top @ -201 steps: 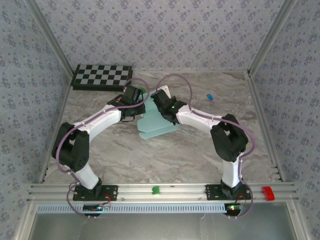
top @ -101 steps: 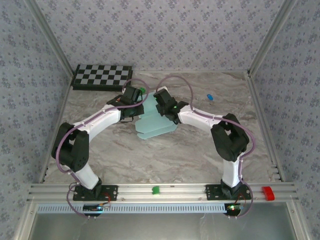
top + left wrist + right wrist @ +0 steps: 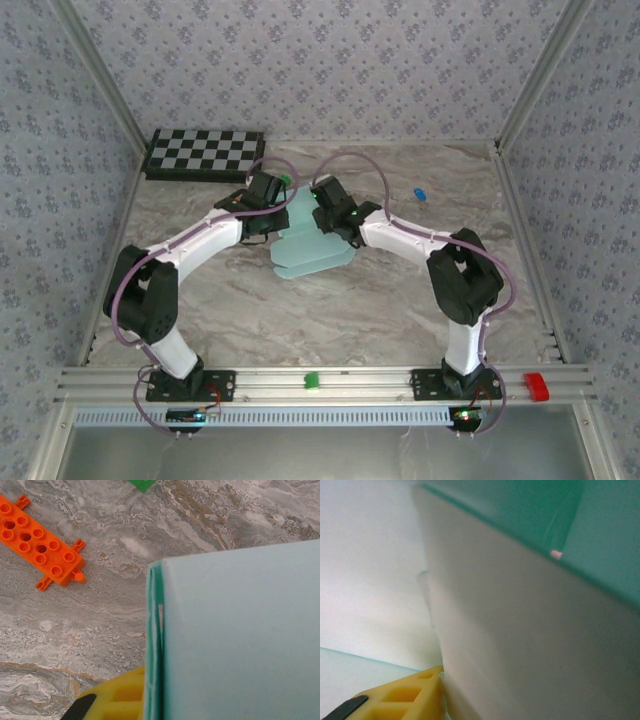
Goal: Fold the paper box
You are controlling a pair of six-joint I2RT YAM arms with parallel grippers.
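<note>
Lying in the middle of the bench [image 3: 300, 320], the paper box [image 3: 312, 252] is a pale aqua, part-folded sheet, its layers fanning toward 6 o'clock. The left fingers [image 3: 117, 700] are closed, pinching its 10 o'clock edge. The right fingers [image 3: 405, 697], equally near, press against card at 1 o'clock; whether they grip cannot be told.

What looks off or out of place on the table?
No visible damage or spill. The paper box lies half-folded mid-table, its panels fanned unevenly at the near edge. Loose pieces sit around it: an orange studded plate near its corner, a green piece and a small blue piece farther back.
</note>
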